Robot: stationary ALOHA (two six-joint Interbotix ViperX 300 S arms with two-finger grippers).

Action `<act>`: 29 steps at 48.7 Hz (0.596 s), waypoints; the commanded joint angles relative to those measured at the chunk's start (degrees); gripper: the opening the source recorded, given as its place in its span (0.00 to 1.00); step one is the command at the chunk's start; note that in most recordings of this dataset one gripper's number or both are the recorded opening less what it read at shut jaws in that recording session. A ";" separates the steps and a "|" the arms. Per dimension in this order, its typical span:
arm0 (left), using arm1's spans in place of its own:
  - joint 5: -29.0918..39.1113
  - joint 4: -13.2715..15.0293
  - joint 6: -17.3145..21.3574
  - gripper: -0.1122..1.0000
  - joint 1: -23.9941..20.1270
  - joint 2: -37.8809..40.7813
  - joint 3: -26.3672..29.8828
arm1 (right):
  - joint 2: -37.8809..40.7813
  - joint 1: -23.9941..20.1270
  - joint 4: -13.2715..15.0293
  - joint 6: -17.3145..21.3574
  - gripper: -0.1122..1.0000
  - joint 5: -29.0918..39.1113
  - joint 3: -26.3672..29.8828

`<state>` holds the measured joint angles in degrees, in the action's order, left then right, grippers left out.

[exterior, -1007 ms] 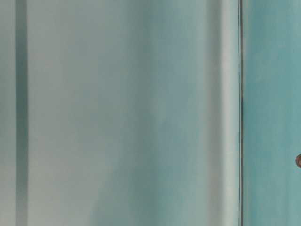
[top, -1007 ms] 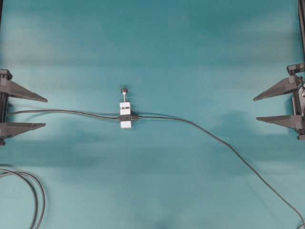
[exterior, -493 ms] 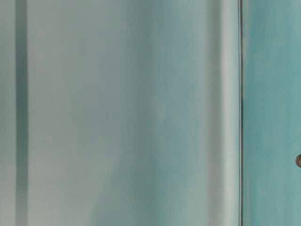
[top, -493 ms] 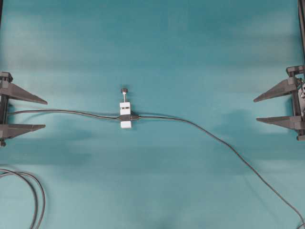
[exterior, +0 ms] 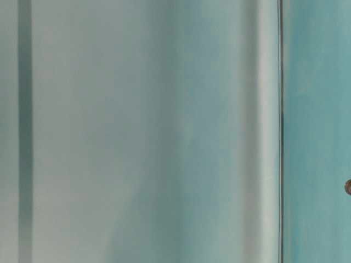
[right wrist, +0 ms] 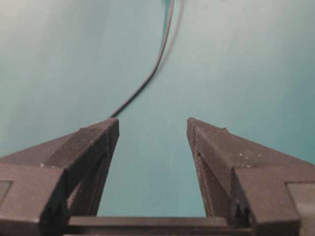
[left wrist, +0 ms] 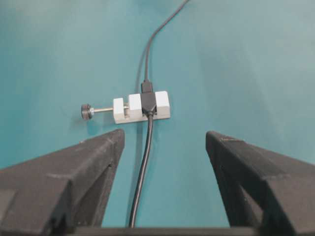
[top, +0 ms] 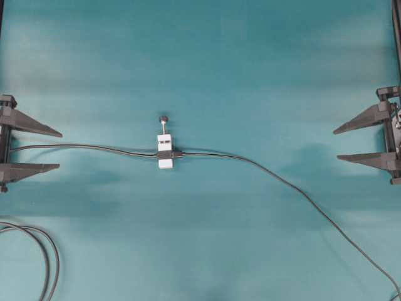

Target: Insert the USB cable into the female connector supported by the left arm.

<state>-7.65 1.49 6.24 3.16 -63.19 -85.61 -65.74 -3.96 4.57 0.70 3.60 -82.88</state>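
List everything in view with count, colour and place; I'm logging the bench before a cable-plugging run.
female connector: one, white block with black band, pin and dark knob, mid-table.
connector's own cable: one, dark, running from the block toward the left edge.
USB cable: one, dark grey, plug at the block's right side, trailing to the lower right corner.
looped cables: a pair, dark, lower left corner.
table: one, teal.
left end effector: one, black, left edge, open, empty.
right end effector: one, black, right edge, open, empty.

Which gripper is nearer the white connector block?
Left. The left gripper sits open at the left edge, closer to the white connector block; the right gripper, also open, is farther away.
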 commanded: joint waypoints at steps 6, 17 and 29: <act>-0.26 -0.18 0.35 0.79 0.09 0.44 0.97 | 0.35 -0.09 0.09 0.00 0.67 -0.53 0.70; -0.26 -0.18 0.26 0.79 0.09 0.44 1.23 | 0.35 -0.09 0.18 0.00 0.67 -0.62 0.62; -0.26 -0.18 0.26 0.79 0.09 0.44 1.14 | 0.35 -0.09 0.09 0.00 0.67 -0.53 0.62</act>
<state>-7.73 1.49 6.24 3.16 -63.19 -85.61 -65.74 -3.96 4.57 0.62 3.60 -82.88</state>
